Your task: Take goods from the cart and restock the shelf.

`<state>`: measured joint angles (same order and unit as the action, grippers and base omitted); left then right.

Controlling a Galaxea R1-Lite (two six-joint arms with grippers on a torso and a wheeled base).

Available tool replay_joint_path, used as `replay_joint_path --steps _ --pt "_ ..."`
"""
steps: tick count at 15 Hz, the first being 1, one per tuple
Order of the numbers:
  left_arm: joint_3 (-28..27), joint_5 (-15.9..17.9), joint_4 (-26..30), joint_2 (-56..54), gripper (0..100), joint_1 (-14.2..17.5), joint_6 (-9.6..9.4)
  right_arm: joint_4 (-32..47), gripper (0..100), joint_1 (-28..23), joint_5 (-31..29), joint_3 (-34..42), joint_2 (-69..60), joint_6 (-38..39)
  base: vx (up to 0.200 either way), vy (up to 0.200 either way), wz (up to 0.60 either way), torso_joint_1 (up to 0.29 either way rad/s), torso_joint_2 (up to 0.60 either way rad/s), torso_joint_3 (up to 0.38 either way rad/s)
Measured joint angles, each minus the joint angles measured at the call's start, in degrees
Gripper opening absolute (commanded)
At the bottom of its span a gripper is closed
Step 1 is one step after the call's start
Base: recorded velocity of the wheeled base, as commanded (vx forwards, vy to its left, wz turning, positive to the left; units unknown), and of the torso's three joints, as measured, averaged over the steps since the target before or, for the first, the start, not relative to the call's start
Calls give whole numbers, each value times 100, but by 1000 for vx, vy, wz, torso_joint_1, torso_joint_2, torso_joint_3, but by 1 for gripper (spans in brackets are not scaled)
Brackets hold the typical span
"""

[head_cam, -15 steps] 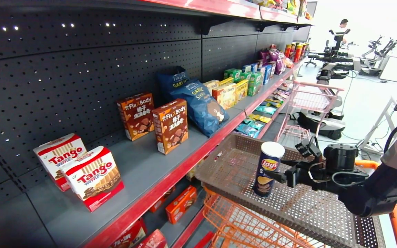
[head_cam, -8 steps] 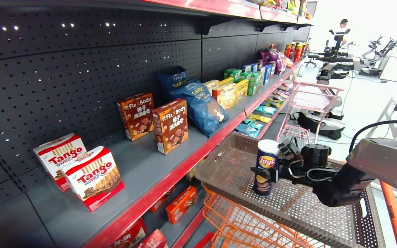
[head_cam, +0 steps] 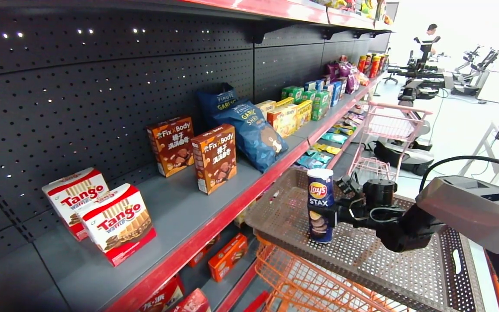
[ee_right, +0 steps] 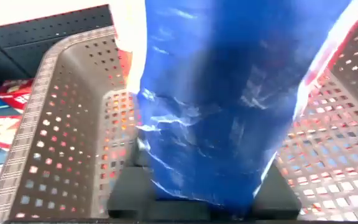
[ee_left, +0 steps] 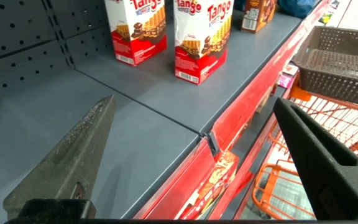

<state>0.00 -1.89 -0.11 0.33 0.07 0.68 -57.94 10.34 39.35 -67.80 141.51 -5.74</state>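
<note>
Head: right hand (head_cam: 324, 213) clenched on chip can (head_cam: 320, 190), which is upright over the brown tray (head_cam: 405, 268) on the orange cart (head_cam: 301, 286), beside the shelf (head_cam: 180, 208) edge.
Left wrist: left hand (ee_left: 192, 102) released, above the shelf (ee_left: 135, 118) near the wafer boxes (ee_left: 201, 37).
Right wrist: chip can (ee_right: 229, 93) close up, tray (ee_right: 61, 124) behind.

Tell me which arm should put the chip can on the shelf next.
Right. The right gripper is shut on the chip can at the tray, beside the shelf; the left gripper is open and empty over the shelf.
</note>
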Motion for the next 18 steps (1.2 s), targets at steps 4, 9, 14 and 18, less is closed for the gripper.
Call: replay_joint_path --steps 4,9,14,18 --pt "0 -2 1 0 100 0 0 266 0 -52 -356 227 -499 285 0 0 0 0 0 0" --pt "0 0 0 -2 100 0 -2 930 0 123 -2578 1425 -2404 926 0 0 0 0 0 0" --pt "0 0 0 -2 100 -2 -2 1927 0 399 -4980 3327 -5163 1042 0 0 360 -2 0 2" --pt "0 -2 0 -2 100 -5 -2 2327 0 73 -5015 4797 -7414 916 0 0 600 6 4 5"
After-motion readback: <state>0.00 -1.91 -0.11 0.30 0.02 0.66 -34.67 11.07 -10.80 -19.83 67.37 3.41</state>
